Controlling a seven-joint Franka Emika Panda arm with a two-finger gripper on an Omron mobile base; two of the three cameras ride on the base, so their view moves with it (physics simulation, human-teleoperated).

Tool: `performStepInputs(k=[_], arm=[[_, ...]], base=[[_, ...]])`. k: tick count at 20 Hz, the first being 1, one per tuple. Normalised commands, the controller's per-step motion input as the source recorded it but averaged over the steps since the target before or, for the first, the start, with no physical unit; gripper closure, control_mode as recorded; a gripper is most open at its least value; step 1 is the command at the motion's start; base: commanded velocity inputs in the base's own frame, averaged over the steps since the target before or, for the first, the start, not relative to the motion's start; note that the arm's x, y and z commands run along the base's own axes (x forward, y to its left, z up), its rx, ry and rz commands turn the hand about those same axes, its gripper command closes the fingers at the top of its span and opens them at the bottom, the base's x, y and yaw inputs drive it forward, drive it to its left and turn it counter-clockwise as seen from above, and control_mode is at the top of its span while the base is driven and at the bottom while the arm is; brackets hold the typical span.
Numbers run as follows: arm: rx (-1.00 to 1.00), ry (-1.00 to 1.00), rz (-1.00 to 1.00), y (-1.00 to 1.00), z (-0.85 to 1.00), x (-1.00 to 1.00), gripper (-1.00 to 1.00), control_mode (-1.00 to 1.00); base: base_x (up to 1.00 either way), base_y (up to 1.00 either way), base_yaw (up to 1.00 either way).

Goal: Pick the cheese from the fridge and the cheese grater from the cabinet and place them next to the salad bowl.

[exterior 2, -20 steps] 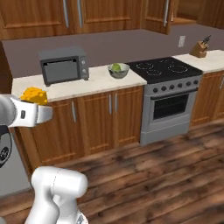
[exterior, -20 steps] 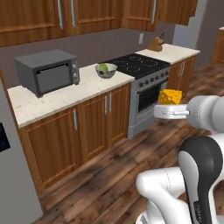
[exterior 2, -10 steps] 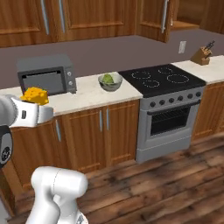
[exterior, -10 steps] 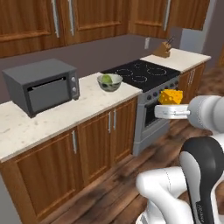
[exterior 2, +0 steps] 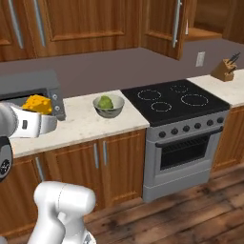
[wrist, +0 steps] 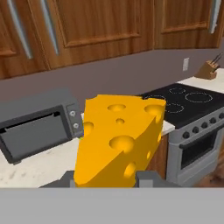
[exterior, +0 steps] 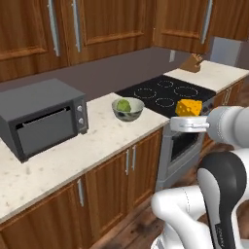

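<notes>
Step in hand: carrying the cheese (wrist: 119,140) to the counter (exterior: 97,141), grater part not yet done by the look of it.

Gripper (exterior: 187,124) is closed on the cheese, wedge sitting up between the fingers, held in the air in front of the counter edge. In the right base view the cheese (exterior 2: 38,104) rides on the gripper (exterior 2: 40,123) at far left, in line w/ the microwave (exterior 2: 28,90). Bowl (exterior 2: 108,105) sits on the counter between microwave and stove (exterior 2: 174,102), near the stove side. Cheese is well apart from the bowl, not over the counter yet.

Next move, my guess: reach fwd over the counter, lower the wedge onto bare stone just beside the bowl, let go w/o bumping the rim. Then off to the wall cabinet (exterior: 97,24) for the grater.

Materials/shapes:
- cheese: orange-yellow wedge, smooth, round holes, flat faces
- bowl: round, grey-white, green lettuce lump inside
- counter: pale speckled stone, flat
- microwave: dark grey box, glossy door
- stove: black glass top w/ ring marks, steel front
- cabinets: brown wood, silver bar handles
- knife block (exterior 2: 223,71): wood, far end of counter
</notes>
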Motion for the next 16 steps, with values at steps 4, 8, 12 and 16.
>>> performStepInputs(k=[4,8,12,16], arm=[[0.0,0.0,0.0,0.0,0.0,0.0,1.0,1.0],[0.0,0.0,0.0,0.0,0.0,0.0,1.0,1.0],[0.0,0.0,0.0,0.0,0.0,0.0,1.0,1.0],[0.0,0.0,0.0,0.0,0.0,0.0,1.0,1.0]], base=[[0.88,-0.13,-0.07],[0.75,-0.09,-0.02],[0.53,-0.17,0.06],[0.43,-0.6,0.13]])
